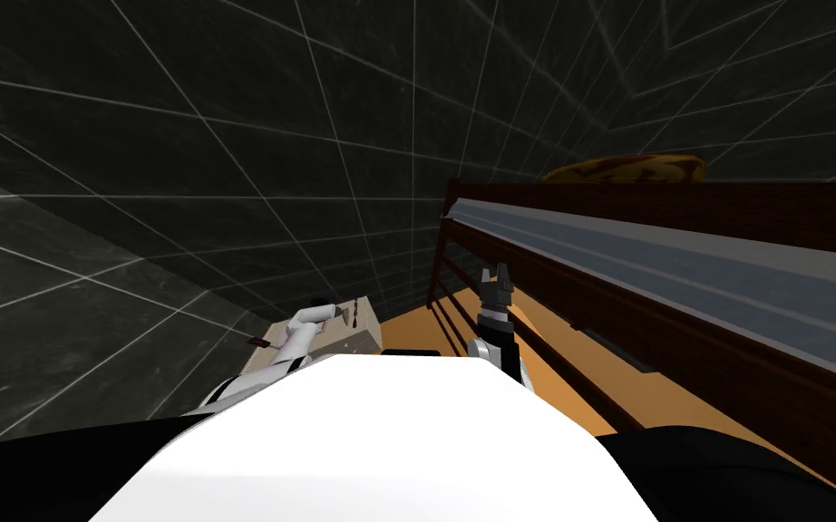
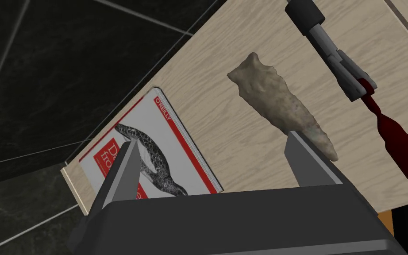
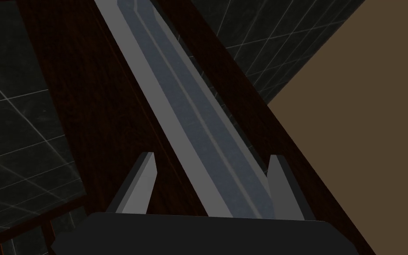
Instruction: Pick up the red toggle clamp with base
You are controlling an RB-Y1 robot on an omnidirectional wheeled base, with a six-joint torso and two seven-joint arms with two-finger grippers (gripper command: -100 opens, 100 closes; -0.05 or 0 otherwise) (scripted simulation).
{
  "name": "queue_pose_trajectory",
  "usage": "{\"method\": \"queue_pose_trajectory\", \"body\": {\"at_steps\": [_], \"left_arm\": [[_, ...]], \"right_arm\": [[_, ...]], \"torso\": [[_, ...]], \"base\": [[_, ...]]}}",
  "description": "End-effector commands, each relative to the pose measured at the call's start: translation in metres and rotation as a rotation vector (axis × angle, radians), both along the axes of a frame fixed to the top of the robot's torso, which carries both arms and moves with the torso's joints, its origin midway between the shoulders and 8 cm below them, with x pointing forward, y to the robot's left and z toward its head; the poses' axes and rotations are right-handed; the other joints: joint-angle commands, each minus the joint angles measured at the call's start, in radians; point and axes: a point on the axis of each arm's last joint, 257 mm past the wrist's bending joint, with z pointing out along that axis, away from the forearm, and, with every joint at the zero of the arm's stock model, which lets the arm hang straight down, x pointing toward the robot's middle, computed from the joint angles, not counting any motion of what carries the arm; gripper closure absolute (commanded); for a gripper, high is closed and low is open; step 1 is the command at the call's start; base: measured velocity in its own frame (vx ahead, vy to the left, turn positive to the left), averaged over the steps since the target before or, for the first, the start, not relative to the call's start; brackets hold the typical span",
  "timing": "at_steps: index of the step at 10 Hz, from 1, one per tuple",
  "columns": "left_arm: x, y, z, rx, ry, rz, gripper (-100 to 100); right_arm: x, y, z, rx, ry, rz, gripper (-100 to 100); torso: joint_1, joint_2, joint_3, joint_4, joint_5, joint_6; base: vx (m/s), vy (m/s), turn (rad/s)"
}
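Note:
The toggle clamp [image 2: 353, 84] lies on a pale wooden tabletop [image 2: 225, 133], with a dark red handle, grey metal links and a black tip. It sits off to one side of my left gripper [image 2: 216, 164], beyond a grey pointed stone [image 2: 278, 104]. The left gripper hovers open above the tabletop, nothing between its fingers. In the head view the left arm reaches over the small table [image 1: 357, 331]. My right gripper [image 1: 496, 276] is raised beside a dark wooden bed frame, open and empty [image 3: 209, 177].
A book with a bird on its cover [image 2: 154, 146] lies near the tabletop's edge under my left finger. Dark tiled walls surround the corner. The bed frame with a grey mattress [image 1: 679, 263] fills the right side, over an orange floor [image 1: 543, 344].

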Motion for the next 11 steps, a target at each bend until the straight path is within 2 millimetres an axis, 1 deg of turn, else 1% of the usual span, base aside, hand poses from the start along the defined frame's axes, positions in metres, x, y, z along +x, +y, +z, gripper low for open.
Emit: {"method": "queue_pose_trajectory", "body": {"at_steps": [1, 2, 3, 4, 5, 7, 8, 9, 10, 11], "left_arm": [[-0.005, 0.000, -0.006, -0.030, 0.014, 0.038, -100], [-0.013, -0.001, -0.015, -0.072, 0.041, 0.089, -100], [-0.013, -0.001, -0.015, -0.075, 0.038, 0.094, -100], [-0.021, -0.002, -0.023, -0.115, 0.064, 0.145, -100], [-0.021, -0.002, -0.023, -0.117, 0.063, 0.149, -100], [-0.038, -0.007, -0.037, -0.185, 0.117, 0.239, -100], [-0.039, -0.007, -0.037, -0.192, 0.112, 0.254, -100], [-0.048, -0.010, -0.044, -0.225, 0.136, 0.304, -100], [-0.053, -0.013, -0.047, -0.249, 0.156, 0.341, -100], [-0.057, -0.014, -0.050, -0.255, 0.161, 0.351, -100]], "right_arm": [[0.000, 0.000, 0.000, 0.000, 0.000, 0.000, 0], [0.000, 0.000, 0.000, 0.000, 0.000, 0.000, 0], [0.000, 0.000, 0.000, 0.000, 0.000, 0.000, 0], [0.000, 0.000, 0.000, 0.000, 0.000, 0.000, 0], [0.000, 0.000, 0.000, 0.000, 0.000, 0.000, 0], [0.000, 0.000, 0.000, 0.000, 0.000, 0.000, 0], [0.000, 0.000, 0.000, 0.000, 0.000, 0.000, 0], [0.000, 0.000, 0.000, 0.000, 0.000, 0.000, 0], [0.000, 0.000, 0.000, 0.000, 0.000, 0.000, 0], [0.000, 0.000, 0.000, 0.000, 0.000, 0.000, 0]], "torso": [[0.000, 0.000, 0.000, 0.000, 0.000, 0.000], [0.000, 0.000, 0.000, 0.000, 0.000, -0.001], [0.000, 0.000, 0.000, 0.000, 0.000, 0.000], [0.000, 0.000, 0.000, 0.000, 0.000, -0.001], [0.000, -0.001, 0.000, 0.000, 0.000, 0.000], [0.000, 0.000, 0.000, 0.000, 0.000, 0.000], [0.001, 0.000, 0.000, 0.000, 0.000, 0.000], [0.001, 0.000, 0.000, 0.000, 0.000, -0.002], [0.000, 0.000, 0.000, 0.000, 0.000, -0.001], [0.001, 0.000, 0.000, 0.000, 0.000, -0.001]], "base": [[-0.010, 0.032, -0.132], [-0.008, 0.031, -0.271], [-0.006, 0.031, -0.134], [-0.003, 0.030, -0.245], [-0.006, 0.032, -0.125], [-0.011, 0.040, -0.321], [-0.011, 0.043, -0.108], [-0.010, 0.034, -0.171], [-0.010, 0.045, -0.335], [-0.009, 0.039, -0.119]]}}
